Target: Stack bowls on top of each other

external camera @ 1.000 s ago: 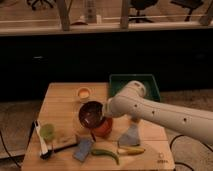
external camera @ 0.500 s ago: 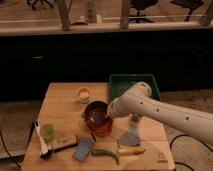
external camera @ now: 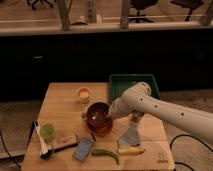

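Note:
The dark reddish-brown bowl (external camera: pixel 97 114) is at the middle of the wooden table (external camera: pixel 62 107). It lies over the bright orange bowl (external camera: pixel 103 131), of which only the front rim shows beneath it. My gripper (external camera: pixel 109 116) is at the brown bowl's right rim, at the end of the white arm (external camera: pixel 150 107) that reaches in from the right. I cannot tell whether the brown bowl rests in the orange one or is still held just above it.
A pale cup with orange inside (external camera: pixel 83 93) stands behind the bowls. A green tray (external camera: pixel 131 82) is at the back right. A green cup (external camera: pixel 47 131), a white utensil (external camera: pixel 39 140), a blue packet (external camera: pixel 83 148), a green vegetable (external camera: pixel 106 154), a banana (external camera: pixel 131 149) and a grey object (external camera: pixel 131 134) lie along the front.
The arm's end and the brown bowl have shifted slightly right and down, over the orange bowl. The other things have not moved.

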{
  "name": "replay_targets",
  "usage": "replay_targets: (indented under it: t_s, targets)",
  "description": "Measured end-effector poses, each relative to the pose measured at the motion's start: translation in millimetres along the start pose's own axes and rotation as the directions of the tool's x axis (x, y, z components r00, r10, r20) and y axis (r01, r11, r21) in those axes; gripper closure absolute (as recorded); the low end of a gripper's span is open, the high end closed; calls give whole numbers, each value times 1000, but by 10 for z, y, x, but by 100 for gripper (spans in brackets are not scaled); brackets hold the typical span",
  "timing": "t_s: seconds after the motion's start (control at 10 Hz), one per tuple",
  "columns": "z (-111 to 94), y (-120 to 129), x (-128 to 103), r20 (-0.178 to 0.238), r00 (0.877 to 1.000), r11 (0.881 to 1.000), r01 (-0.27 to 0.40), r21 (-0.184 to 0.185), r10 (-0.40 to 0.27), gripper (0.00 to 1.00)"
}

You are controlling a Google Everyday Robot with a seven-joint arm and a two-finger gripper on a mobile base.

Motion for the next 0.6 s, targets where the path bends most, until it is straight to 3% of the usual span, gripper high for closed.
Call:
replay_targets:
  t_s: [0.1, 0.3, 0.6]
  targets:
    - [37, 13, 3, 12, 1000, 1000, -4, -1, 4, 32]
    - [73, 23, 8, 24, 1000, 1000, -8, -2, 8, 21]
    - [103, 27, 3, 36, 999, 1000, -9, 4, 9, 20]
